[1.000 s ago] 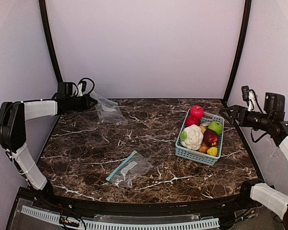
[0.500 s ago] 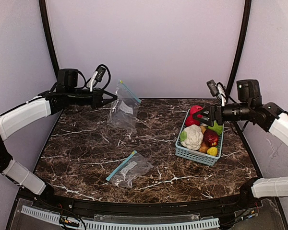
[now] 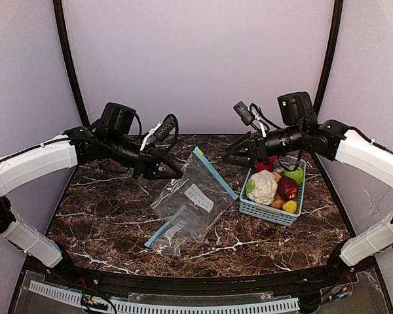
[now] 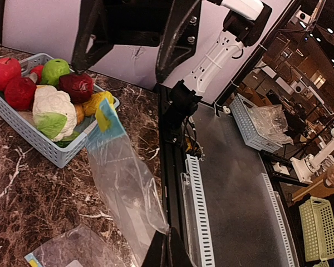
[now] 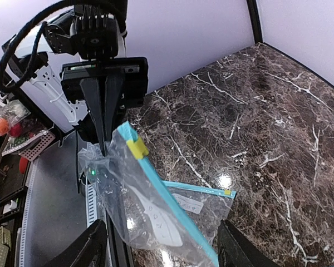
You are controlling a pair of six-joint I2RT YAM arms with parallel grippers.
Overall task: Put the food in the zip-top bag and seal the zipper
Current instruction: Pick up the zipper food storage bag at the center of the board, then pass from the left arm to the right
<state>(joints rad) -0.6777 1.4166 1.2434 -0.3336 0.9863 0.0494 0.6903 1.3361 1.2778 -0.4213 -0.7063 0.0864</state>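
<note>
While the left gripper [image 3: 177, 175] grips the bag [image 3: 198, 194] by a side edge, food [image 3: 275, 183] fills the basket [image 3: 268, 214]; left wrist, bag pinched in clenched jaws; right wrist, right gripper [image 5: 161, 250] parted, facing the bag's zipper [image 5: 156, 178].

The table [image 3: 118, 216] holds a basket [image 3: 268, 214] on its right side. The food [image 3: 263, 186] sits piled in the basket. A flat bag [image 3: 162, 242] lies on the table near the middle, a bit to the left and toward the near edge. A zip-top bag [image 3: 193, 196] hangs over it from the left jaws, which reach in from the left. Its low end comes down to the flat bag, but I cannot tell if they touch. The right jaws reach in from the right, above the far left end of the basket, just right of the hanging bag's top edge.
</note>
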